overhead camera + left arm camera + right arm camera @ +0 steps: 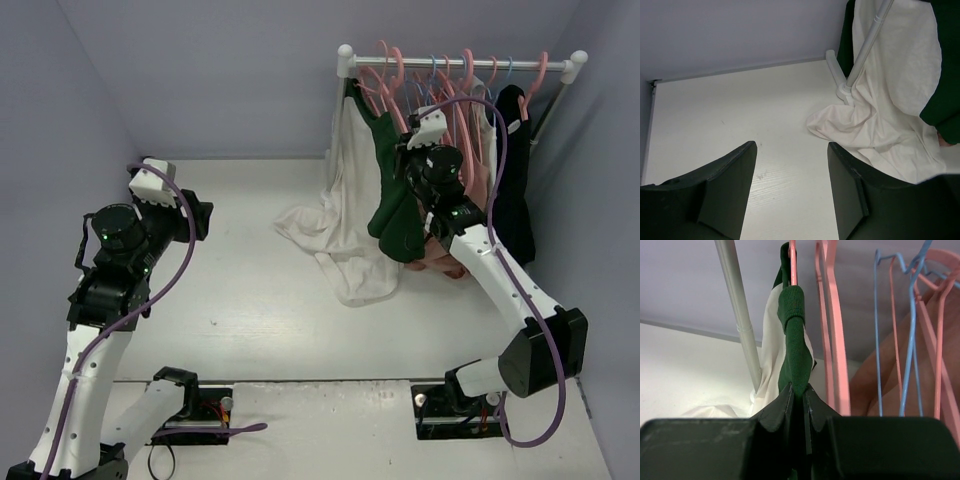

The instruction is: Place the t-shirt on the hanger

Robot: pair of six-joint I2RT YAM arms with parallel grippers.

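Observation:
The cream-white t-shirt (345, 205) with dark green sleeves (395, 220) hangs from the left end of the rack, and its hem lies bunched on the table. It also shows in the left wrist view (890, 100). In the right wrist view its green trim (795, 340) is draped over a thin pink hanger (791, 260), the leftmost on the rail (385, 65). My right gripper (799, 390) is shut on that green trim close below the hanger, up at the rack (415, 150). My left gripper (792, 147) is open and empty above the bare table, far left of the shirt (205, 220).
The white rail (460, 68) carries more pink hangers (835, 315) and light-blue hangers (912, 340). A salmon-pink garment (450, 260) and a black garment (515, 200) hang right of the shirt. The rack's pole (865, 50) and foot (845, 92) stand against the shirt. Grey walls enclose the table.

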